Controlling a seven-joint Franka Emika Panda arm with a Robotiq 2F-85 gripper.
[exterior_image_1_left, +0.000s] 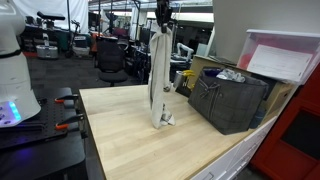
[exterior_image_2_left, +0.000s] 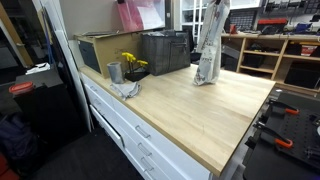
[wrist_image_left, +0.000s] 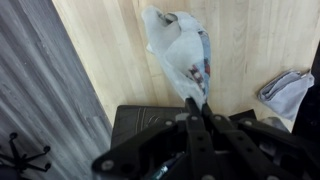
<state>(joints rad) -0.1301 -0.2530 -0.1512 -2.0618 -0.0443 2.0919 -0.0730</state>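
Observation:
My gripper (exterior_image_1_left: 163, 22) is high above the wooden table and shut on the top of a long white-grey cloth (exterior_image_1_left: 159, 75). The cloth hangs straight down, and its lower end rests on the tabletop (exterior_image_1_left: 160, 140). It shows in both exterior views, also hanging at the far side of the table (exterior_image_2_left: 209, 45). In the wrist view the fingers (wrist_image_left: 197, 108) pinch the cloth (wrist_image_left: 180, 45), which drops away to the wood below.
A dark crate (exterior_image_1_left: 228, 100) stands on the table by the wall, also in an exterior view (exterior_image_2_left: 165, 52). A metal cup (exterior_image_2_left: 114, 72), yellow flowers (exterior_image_2_left: 133, 62) and a crumpled grey rag (exterior_image_2_left: 126, 89) sit near it. The rag shows in the wrist view (wrist_image_left: 285, 92).

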